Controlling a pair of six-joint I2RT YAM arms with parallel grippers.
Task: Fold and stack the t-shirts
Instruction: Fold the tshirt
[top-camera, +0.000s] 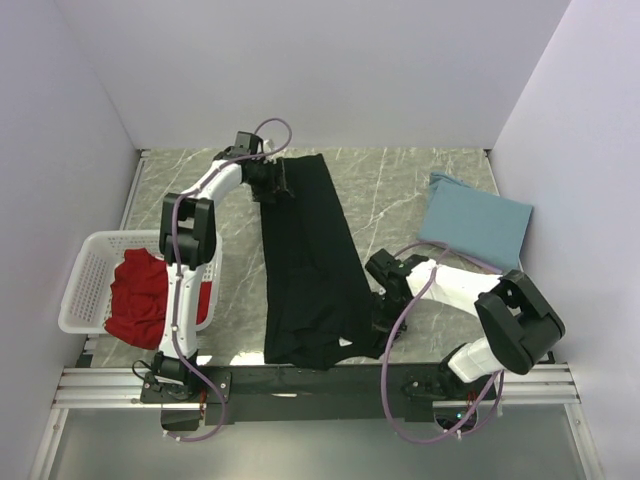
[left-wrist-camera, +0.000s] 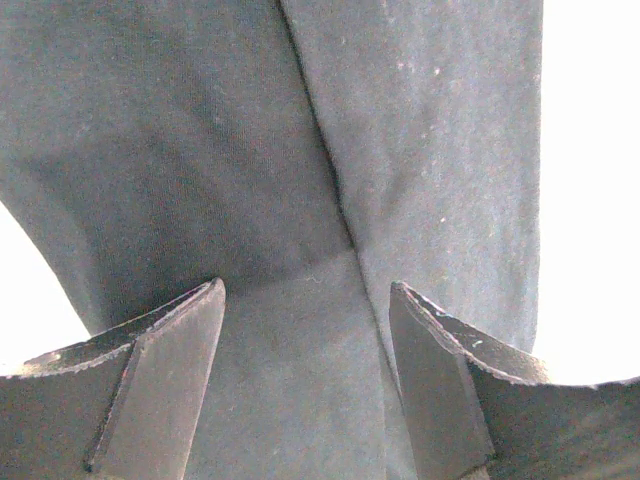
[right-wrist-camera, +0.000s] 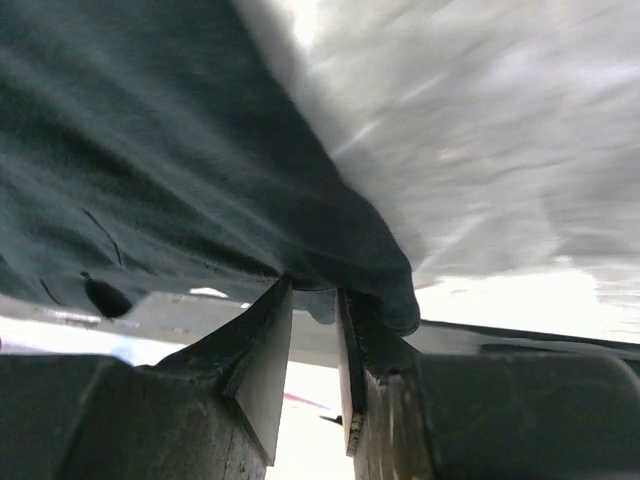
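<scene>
**1. R gripper** (right-wrist-camera: 312, 295): fingers (right-wrist-camera: 262, 350) nearly together. I read them as nipping a bunched edge of the large black cloth t-shirt (top-camera: 305, 250). The pinch is at the shirt's near-right corner, close to the table's near edge. Wrist view is blurred; cloth drapes away above the tips.

**2. L gripper** (left-wrist-camera: 307, 287): fingers (left-wrist-camera: 170, 370) spread wide. Black cloth w/ a fold line fills the view beyond the tips; can't tell if the tips touch it. Top view puts the gripper at the shirt's far-left corner, near the table's far edge.

**3. Black t-shirt, lay:** long narrow strip running from far edge to near edge, approx. mid-width of the grey marbled table (top-camera: 420, 190).

**4. Dusty-blue cloth t-shirt** (top-camera: 475, 220): folded into a flat rectangle in the far-right corner, well apart from the black one.

**5. Red cloth t-shirt** (top-camera: 140, 295): crumpled inside the white latticed plastic basket (top-camera: 85, 250) at the table's left edge, beside the L arm.
</scene>
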